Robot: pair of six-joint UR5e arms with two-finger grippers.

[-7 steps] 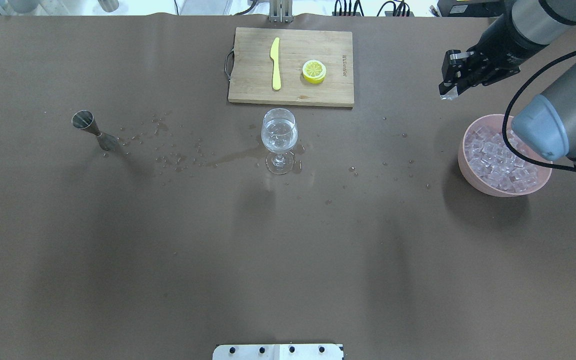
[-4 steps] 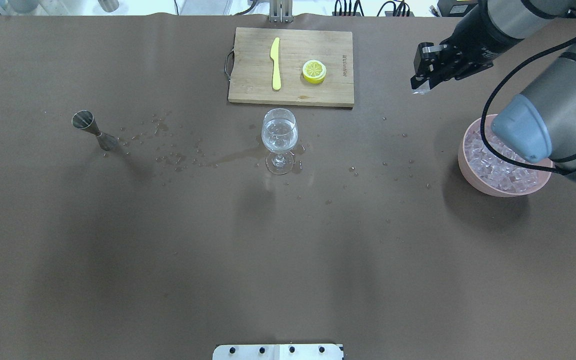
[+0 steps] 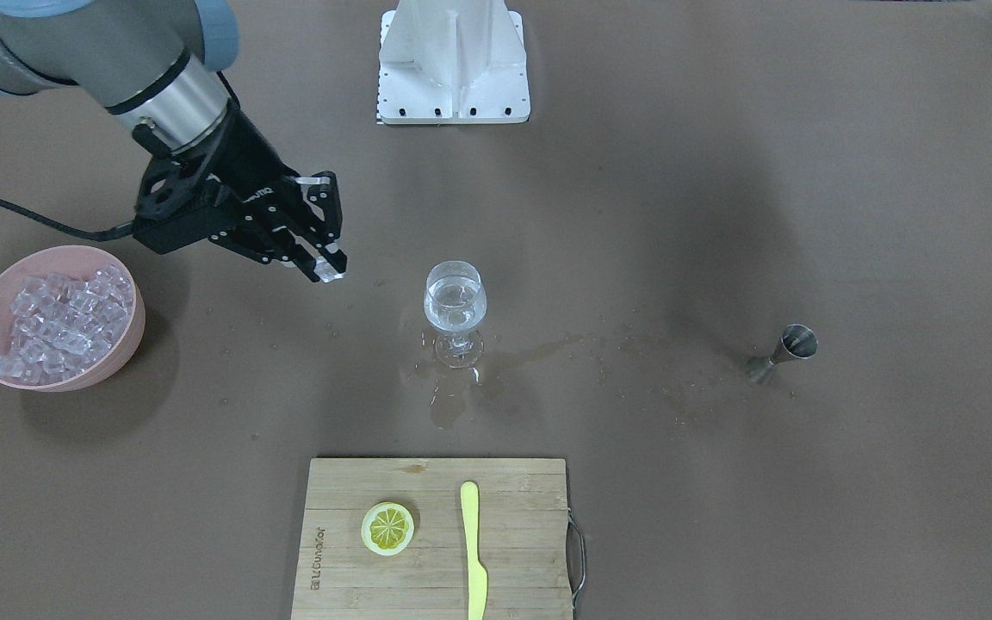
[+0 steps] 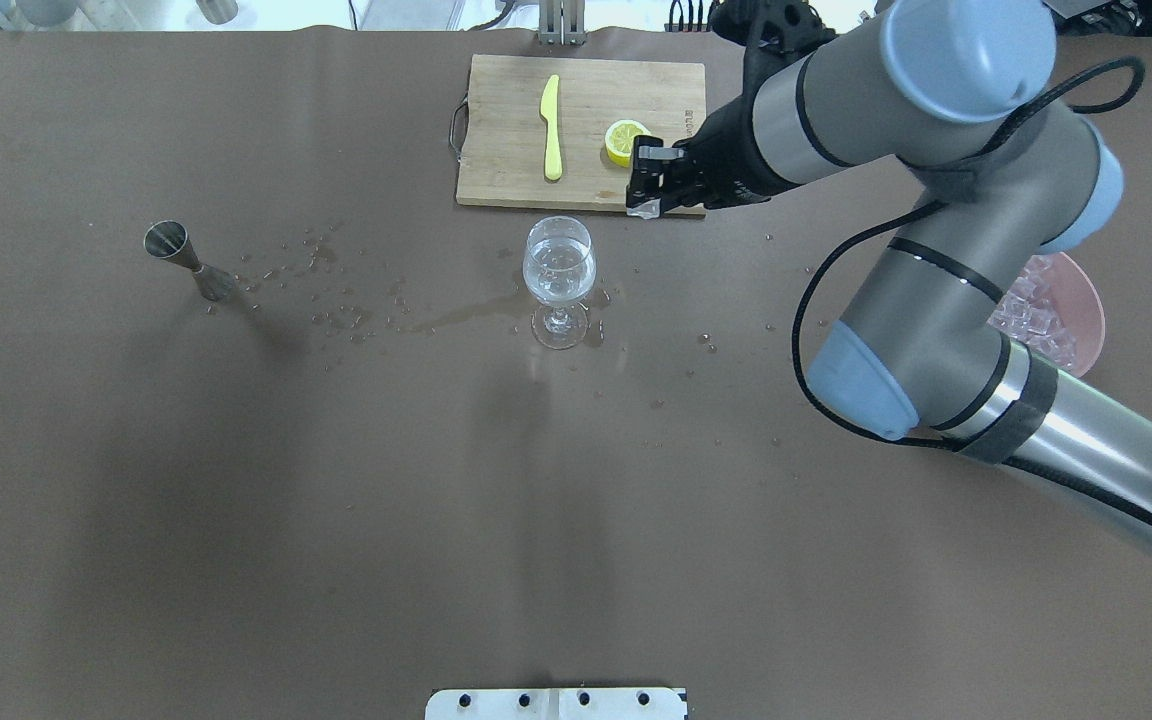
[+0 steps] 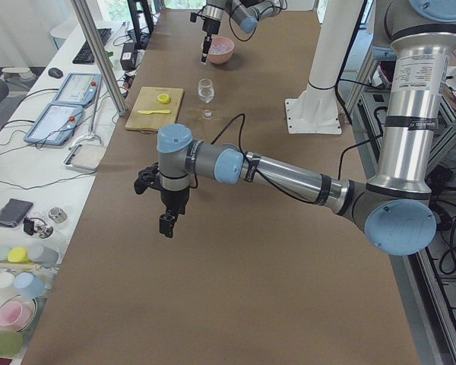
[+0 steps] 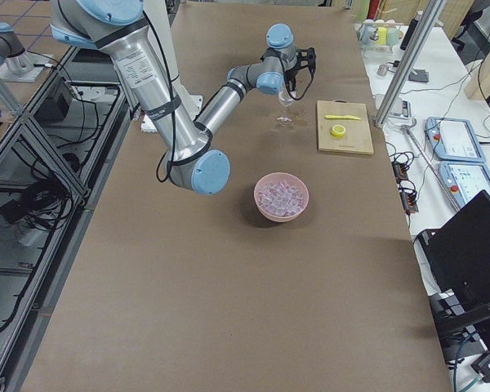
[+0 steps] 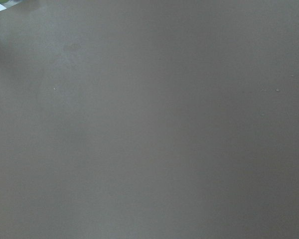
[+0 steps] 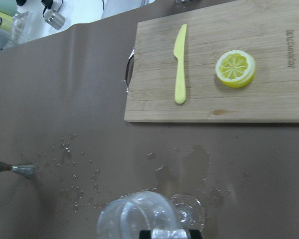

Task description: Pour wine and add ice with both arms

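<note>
Right gripper (image 3: 324,263) hangs above the table (image 3: 720,482), fingers clamped on one ice cube (image 3: 330,270) at the very tips. It sits just beside the stemmed glass (image 3: 455,301), on robot's right of it. In the right wrist view the glass rim is right under the tips. Cube not in the glass yet.

Glass: upright, mid-table, part-full w/ the wine (image 3: 455,317), a clear liquid. Can't tell whether any cubes are in it. Wet patch (image 3: 453,405) around the foot, droplets trailing twd the jigger (image 3: 784,349).

Pink bowl (image 3: 133,331): on robot's right, well apart from glass, heaped w/ the ice (image 3: 61,323), many small clear cubes, nearly to the rim. In overhead view the right arm (image 4: 936,300) covers most of it.

Jigger: stands on robot's left, well apart from glass, open end up. Contents not visible.

Cutting board (image 3: 513,517): far side of table from robot, carries lemon slice (image 3: 387,528) & yellow knife (image 3: 472,551), side by side, not touching.

Left gripper (image 5: 167,223): seen only in the side view, well above bare table, far from all items. Fingers apart or together, can't tell. Its wrist cam shows only table surface.
</note>
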